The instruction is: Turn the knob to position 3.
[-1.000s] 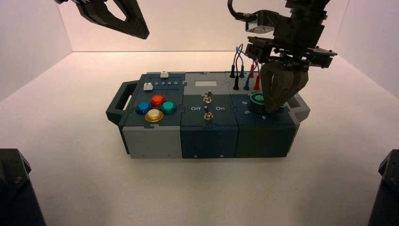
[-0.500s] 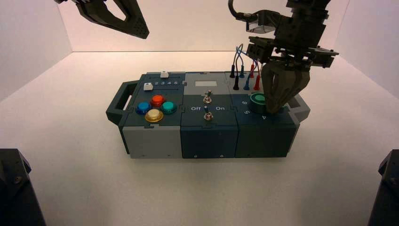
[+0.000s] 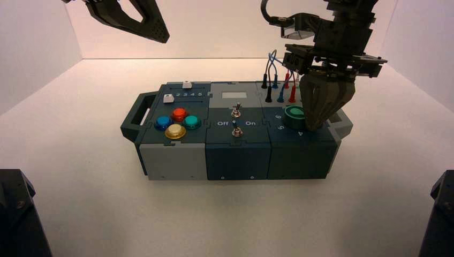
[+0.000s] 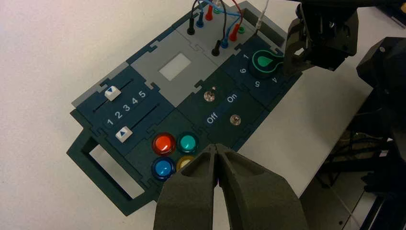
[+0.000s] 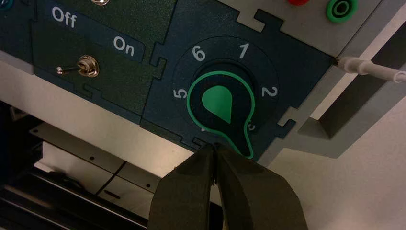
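The knob (image 5: 220, 108) is a dark round dial with a green teardrop pointer, on the dark teal panel at the box's right end (image 3: 293, 113). In the right wrist view white digits 5, 6, 1 and 2 ring it, and the pointer's tip lies by position 3 (image 5: 251, 127), which the knob partly covers. My right gripper (image 5: 214, 146) is shut, its tips at the knob's rim beside the pointer tip, on the knob's right side in the high view (image 3: 316, 127). My left gripper (image 4: 218, 148) is shut and holds nothing, parked high above the box's left end (image 3: 160, 35).
Two metal toggle switches (image 3: 235, 120) marked Off and On sit mid-box. Several coloured push-buttons (image 3: 176, 122) and two white sliders (image 3: 176, 91) are on the left part. Plugged wires (image 3: 278, 85) stand right behind the knob. A handle (image 3: 136, 115) sticks out at the box's left end.
My right gripper has shifted slightly to the right beside the knob and stays shut. The left arm has not moved.
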Available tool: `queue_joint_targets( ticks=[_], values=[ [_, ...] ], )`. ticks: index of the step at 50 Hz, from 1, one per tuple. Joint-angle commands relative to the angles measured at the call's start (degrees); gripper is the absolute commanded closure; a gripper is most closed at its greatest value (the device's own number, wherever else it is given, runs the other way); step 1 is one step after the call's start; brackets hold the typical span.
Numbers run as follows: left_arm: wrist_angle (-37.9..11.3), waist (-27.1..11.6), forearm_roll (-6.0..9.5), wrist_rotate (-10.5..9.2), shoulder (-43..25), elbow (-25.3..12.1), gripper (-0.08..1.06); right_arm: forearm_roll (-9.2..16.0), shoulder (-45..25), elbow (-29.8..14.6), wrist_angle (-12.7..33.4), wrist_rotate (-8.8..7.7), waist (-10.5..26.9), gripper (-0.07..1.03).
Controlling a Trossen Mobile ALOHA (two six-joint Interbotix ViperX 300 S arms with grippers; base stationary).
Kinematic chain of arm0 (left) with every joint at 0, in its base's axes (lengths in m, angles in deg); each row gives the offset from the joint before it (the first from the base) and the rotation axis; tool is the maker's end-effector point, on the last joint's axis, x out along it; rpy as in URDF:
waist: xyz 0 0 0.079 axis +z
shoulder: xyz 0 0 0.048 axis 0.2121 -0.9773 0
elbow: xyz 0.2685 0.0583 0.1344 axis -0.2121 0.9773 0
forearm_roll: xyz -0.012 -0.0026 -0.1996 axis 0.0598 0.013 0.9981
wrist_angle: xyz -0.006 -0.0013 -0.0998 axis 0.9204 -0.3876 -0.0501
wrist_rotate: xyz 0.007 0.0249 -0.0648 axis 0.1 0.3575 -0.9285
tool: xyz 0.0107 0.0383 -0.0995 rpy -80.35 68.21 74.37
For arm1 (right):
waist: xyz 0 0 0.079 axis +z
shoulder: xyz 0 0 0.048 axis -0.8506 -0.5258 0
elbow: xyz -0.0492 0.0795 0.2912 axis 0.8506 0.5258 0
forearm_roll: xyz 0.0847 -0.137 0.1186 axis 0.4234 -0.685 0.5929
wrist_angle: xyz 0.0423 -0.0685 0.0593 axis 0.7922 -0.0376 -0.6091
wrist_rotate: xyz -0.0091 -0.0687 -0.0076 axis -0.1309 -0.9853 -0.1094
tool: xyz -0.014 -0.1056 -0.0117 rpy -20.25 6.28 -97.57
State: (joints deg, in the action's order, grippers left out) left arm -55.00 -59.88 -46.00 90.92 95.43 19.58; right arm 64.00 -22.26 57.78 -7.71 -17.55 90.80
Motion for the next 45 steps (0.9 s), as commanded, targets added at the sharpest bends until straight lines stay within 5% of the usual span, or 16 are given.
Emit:
queue_joint_targets(
  ticks=[1,45],
  values=[
    [0.3,-0.2,-0.09,0.26,0.2,-1.3,1.01,-0.1,0.9,-0.9,0.0,0.35,-0.1,0.99],
    [0.0,-0.2,-0.09,0.26,1.2,-1.2,1.01,-1.2,-0.6,-1.8,-0.4,0.35,-0.7,0.99]
  ],
)
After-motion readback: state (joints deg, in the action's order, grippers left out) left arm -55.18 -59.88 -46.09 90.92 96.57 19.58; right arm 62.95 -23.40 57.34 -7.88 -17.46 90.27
